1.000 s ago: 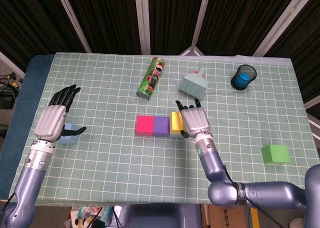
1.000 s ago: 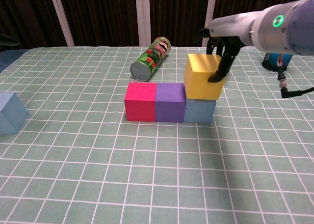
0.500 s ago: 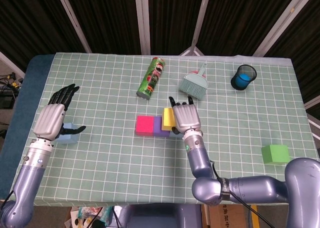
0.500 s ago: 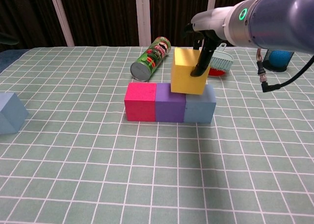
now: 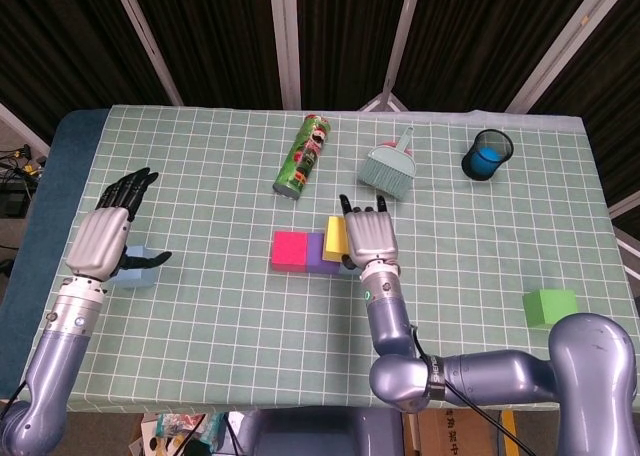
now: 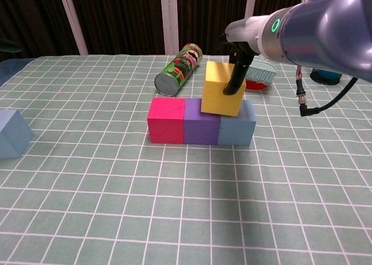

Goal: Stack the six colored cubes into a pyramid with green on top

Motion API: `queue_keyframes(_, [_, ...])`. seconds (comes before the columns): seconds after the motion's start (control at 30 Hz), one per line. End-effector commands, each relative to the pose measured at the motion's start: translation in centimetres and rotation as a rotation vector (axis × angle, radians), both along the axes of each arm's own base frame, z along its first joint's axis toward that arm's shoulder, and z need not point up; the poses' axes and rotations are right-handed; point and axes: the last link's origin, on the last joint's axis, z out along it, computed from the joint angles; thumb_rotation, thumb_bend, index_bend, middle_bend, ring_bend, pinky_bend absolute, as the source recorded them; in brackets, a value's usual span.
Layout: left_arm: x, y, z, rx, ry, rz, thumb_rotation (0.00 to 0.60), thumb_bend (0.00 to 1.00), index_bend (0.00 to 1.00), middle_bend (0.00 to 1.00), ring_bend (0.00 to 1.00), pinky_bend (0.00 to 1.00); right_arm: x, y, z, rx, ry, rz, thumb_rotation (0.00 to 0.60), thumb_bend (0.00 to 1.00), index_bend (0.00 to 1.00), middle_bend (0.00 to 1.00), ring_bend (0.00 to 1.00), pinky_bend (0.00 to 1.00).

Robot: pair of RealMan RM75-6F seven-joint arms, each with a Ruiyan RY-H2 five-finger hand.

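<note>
Head view gives us the whole desk (image 5: 500, 306): a pale green cloth with a white grid, a dark blue edge along the left of the frame, and behind it dark slatted panels crossed by pale metal bars. At frame centre we see a pink cube (image 5: 290, 250) and a sliver of purple cube (image 5: 316, 253) in a row, with the yellow cube (image 5: 336, 237) partly hidden beneath the right robot hand (image 5: 369, 233), whose fingers point toward the top of the frame. A green cube (image 5: 550, 306) sits alone at lower right, well apart from the row. At left, the left robot hand (image 5: 105, 231) hangs with fingers spread, holding nothing, over a light blue cube (image 5: 137, 266). Along the upper part of the desk lie a green chip can (image 5: 303, 155) on its side, a teal brush (image 5: 391, 166) and a dark mesh cup (image 5: 487, 154).

Chest view shows us what the head view hides: a grey-blue cube (image 6: 236, 124) closes the row to the right of purple, and the yellow cube rests on top, over the seam between purple and grey-blue and slightly tilted. The right robot hand grips it, a dark finger (image 6: 235, 79) down its front face. This view leaves out the green cube and the left robot hand.
</note>
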Motion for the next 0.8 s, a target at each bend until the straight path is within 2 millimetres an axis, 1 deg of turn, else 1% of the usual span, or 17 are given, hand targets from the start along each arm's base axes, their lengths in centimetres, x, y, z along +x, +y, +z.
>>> queue_keyframes(0.03, [-0.01,0.01,-0.01,-0.001,-0.001,0.0,0.6,0.09,0.0,0.0,0.01,0.07,0.26,0.21,0.02,0.003,0.0,-0.011,0.6,0.32,0.0,0.46,0.29,0.0])
queue_keyframes(0.27, [-0.01,0.01,-0.04,-0.003,-0.003,0.001,0.6,0.09,0.0,0.0,0.01,0.07,-0.06,0.43,-0.13,0.012,-0.004,-0.022,0.6,0.32,0.0,0.46,0.29,0.0])
queue_keyframes(0.53, [0.01,-0.02,-0.08,-0.005,-0.003,0.001,0.6,0.09,0.0,0.0,0.01,0.07,0.07,0.4,-0.11,0.01,0.002,0.03,0.6,0.32,0.0,0.46,0.29,0.0])
queue_keyframes(0.8, [0.04,-0.04,-0.14,-0.006,-0.003,0.0,0.6,0.09,0.0,0.0,0.01,0.07,0.05,0.52,0.05,0.018,0.008,0.046,0.6,0.32,0.0,0.46,0.29,0.0])
